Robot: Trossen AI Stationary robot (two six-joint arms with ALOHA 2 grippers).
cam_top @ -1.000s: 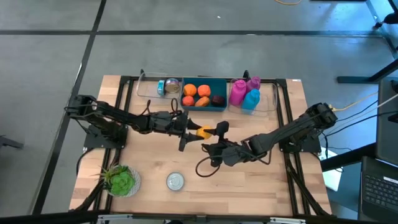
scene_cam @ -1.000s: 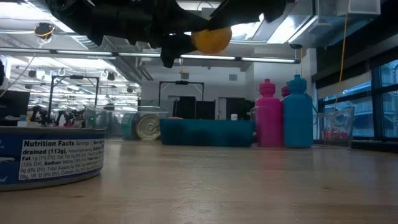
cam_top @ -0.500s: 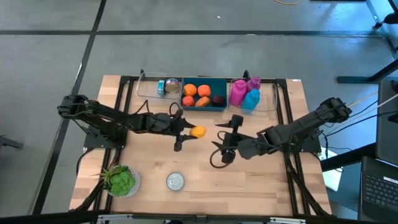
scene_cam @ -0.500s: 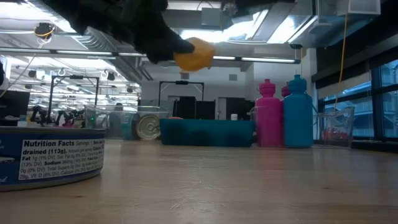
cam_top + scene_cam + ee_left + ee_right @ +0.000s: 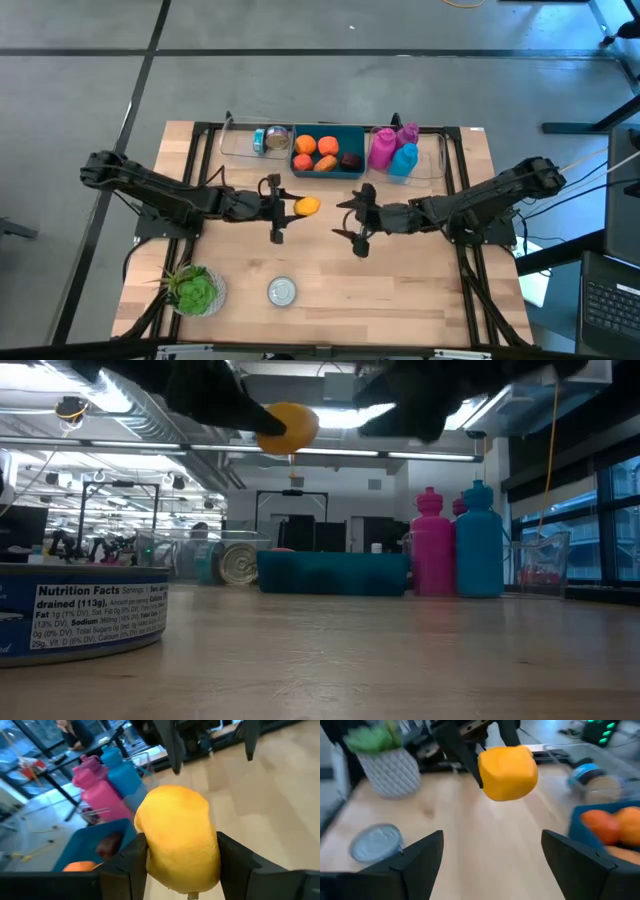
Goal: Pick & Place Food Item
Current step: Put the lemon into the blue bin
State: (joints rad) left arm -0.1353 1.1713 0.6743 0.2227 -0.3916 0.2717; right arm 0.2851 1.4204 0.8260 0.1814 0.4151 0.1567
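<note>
At the centre of the overhead frame, our left gripper (image 5: 288,207) clamps a rounded yellow-orange plastic fruit (image 5: 307,206), raised well above the wooden table (image 5: 420,290). Half a second ago our right gripper (image 5: 357,219) sat lower and further right; now it faces the fruit with fingers spread wide, empty, so the handover looks finished. Above centre, a teal rectangular bin (image 5: 352,135) holds orange fruits and a dark one; clear trays hold a tin and bottles.
</note>
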